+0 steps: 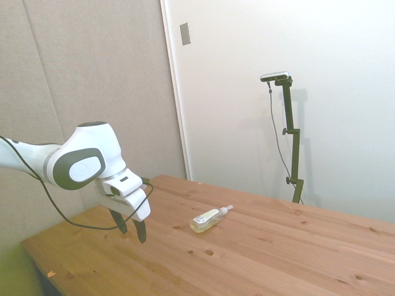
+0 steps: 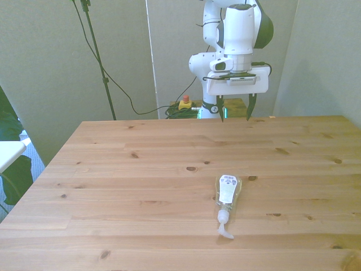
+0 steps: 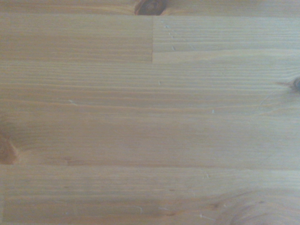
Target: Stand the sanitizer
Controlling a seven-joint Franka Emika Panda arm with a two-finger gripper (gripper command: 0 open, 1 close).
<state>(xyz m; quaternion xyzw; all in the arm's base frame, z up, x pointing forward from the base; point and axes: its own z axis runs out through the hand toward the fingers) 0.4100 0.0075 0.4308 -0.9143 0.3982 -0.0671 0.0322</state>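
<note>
The sanitizer (image 1: 208, 219) (image 2: 227, 193) is a small clear bottle of pale yellowish liquid with a white label, lying on its side on the wooden table (image 1: 265, 253). In the front view its white pump nozzle points toward the near edge. My gripper (image 1: 131, 227) (image 2: 233, 110) hangs open over the table's far edge, well apart from the bottle, with nothing between its dark fingers. The wrist view shows only bare wood (image 3: 150, 112).
A wooden table (image 2: 141, 169) fills the workspace, with dark knots in its planks. A red button (image 2: 184, 103) and cables lie on the robot's wooden stand behind the far edge. A plant leaf (image 2: 12, 175) shows at the front view's left.
</note>
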